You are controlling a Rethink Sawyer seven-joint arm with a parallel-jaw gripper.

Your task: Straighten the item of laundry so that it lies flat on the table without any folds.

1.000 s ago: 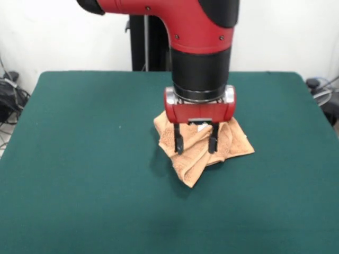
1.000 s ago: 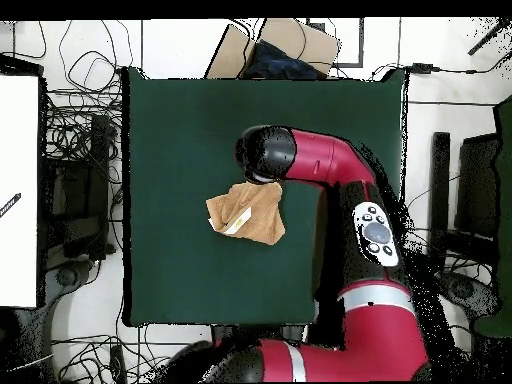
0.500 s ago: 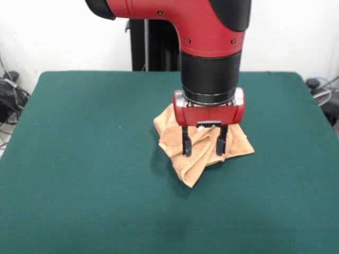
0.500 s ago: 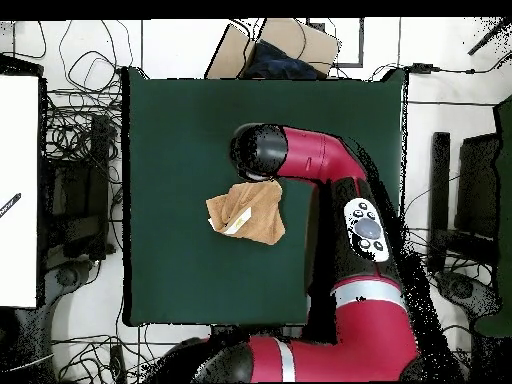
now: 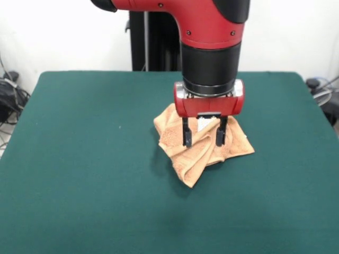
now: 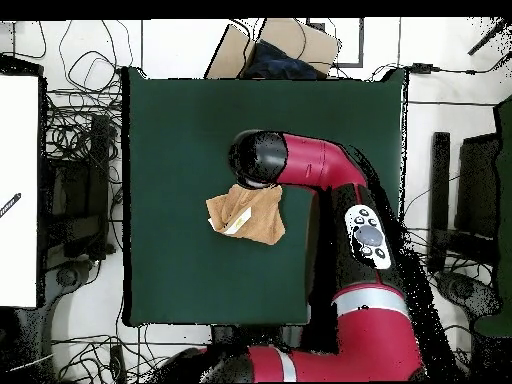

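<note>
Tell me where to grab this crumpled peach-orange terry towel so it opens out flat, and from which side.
Probably the pointed corner of the peach-orange terry towel, nearest the camera in the front view. It juts free onto bare dark green felt table, while the middle behind the open gripper is bunched in layered folds. Come straight down, pinch that corner, and drag it away from the heap.

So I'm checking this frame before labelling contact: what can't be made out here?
- Front view: whether the open tool touches the crumpled peach-orange terry towel; its tips overlap the cloth.
- Overhead view: the tool itself, covered by the red and black arm.
- Both views: the towel's underside folds on the dark green felt table.
</note>
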